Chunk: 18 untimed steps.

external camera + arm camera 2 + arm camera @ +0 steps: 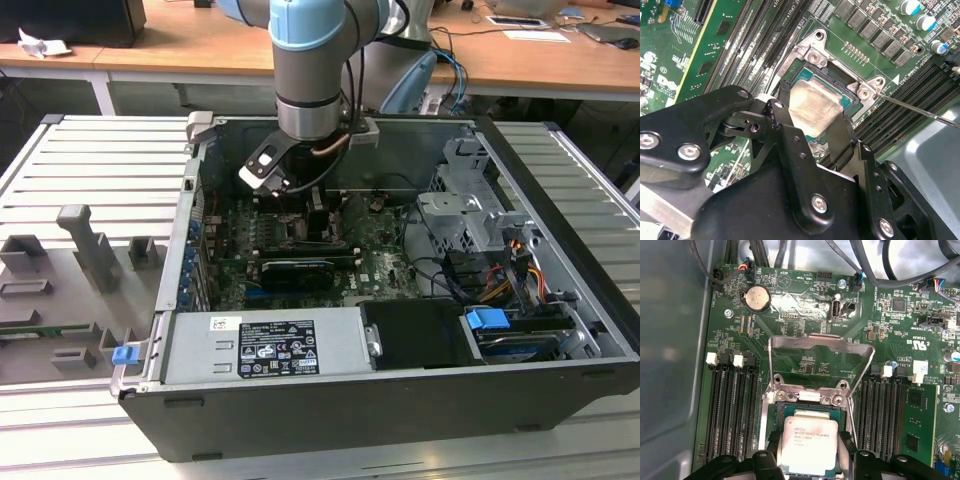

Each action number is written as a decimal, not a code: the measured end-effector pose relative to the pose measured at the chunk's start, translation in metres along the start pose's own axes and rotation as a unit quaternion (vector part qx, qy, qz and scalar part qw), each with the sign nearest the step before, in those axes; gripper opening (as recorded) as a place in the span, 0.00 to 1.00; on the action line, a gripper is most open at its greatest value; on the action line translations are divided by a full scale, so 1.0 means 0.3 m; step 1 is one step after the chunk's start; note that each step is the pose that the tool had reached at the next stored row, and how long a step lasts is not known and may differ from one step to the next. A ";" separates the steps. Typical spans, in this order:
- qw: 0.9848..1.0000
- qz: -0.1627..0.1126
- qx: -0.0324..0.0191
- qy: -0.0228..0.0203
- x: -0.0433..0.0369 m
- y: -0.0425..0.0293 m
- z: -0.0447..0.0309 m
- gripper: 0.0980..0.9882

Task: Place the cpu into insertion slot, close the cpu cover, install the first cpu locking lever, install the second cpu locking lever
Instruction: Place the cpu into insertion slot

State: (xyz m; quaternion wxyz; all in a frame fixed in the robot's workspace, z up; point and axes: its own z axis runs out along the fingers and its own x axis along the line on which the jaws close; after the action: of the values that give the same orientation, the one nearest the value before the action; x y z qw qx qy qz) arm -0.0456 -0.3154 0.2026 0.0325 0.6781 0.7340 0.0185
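Note:
In both wrist views the cpu [807, 442] [812, 107] shows its dull silver top and lies low in the insertion slot [790, 390] [812, 55], a green edge showing around it. My gripper [810, 440] [812, 115] is around the cpu, one black finger [782, 107] at each side. The cpu cover [820, 341] stands raised behind the socket, with the board visible through its cut-out. A thin lever rod [920, 111] sticks out beside the socket. In the exterior view the gripper [300, 205] reaches down into the case over the socket [318, 238].
Long black memory slots [732, 410] [880, 415] flank the socket. Cables [865, 265] hang at the board's far edge near a coin battery [756, 297]. Inside the case sit a black card [295, 270], a power supply [260, 345] and a drive cage [470, 215].

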 end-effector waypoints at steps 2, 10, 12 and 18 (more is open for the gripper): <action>1.000 -0.001 0.000 0.000 0.000 0.000 0.001 0.49; 1.000 -0.003 0.000 0.000 0.000 0.002 0.002 0.58; 1.000 0.004 0.000 0.000 0.000 0.011 0.004 0.58; 1.000 0.013 0.000 -0.001 0.004 0.015 0.009 0.58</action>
State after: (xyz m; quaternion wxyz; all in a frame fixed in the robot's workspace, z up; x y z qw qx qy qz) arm -0.0411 -0.3140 0.2002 0.0327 0.6874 0.7254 0.0183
